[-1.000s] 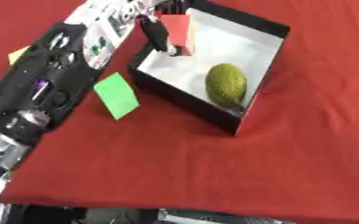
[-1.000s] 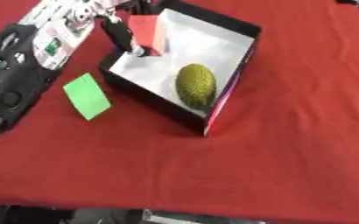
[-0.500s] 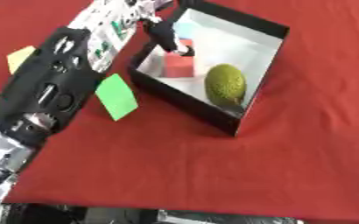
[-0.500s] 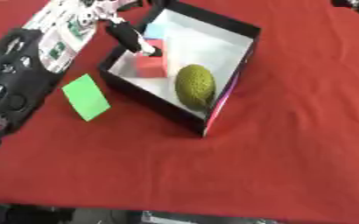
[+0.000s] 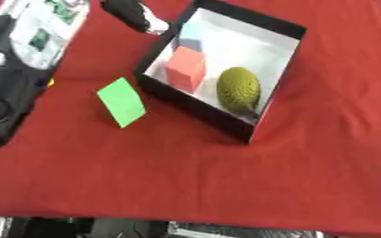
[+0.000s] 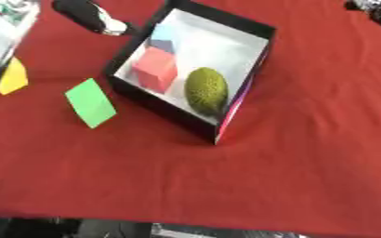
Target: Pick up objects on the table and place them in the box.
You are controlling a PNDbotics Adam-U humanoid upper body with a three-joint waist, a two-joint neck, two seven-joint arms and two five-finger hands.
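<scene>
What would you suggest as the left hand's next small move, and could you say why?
Probably swing the left hand down toward the green block on the red cloth. The hand sits just outside the box, holding nothing that I can see; the red cube and bumpy green fruit already lie inside. The green block and a yellow piece remain outside, both on that arm's side.

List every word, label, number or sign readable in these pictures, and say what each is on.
None can be read.
Green patches on the white panel of the robot's left arm: too blurred to read.
Box, pink cube, bumpy green fruit, green card, yellow piece: no text shows.
</scene>
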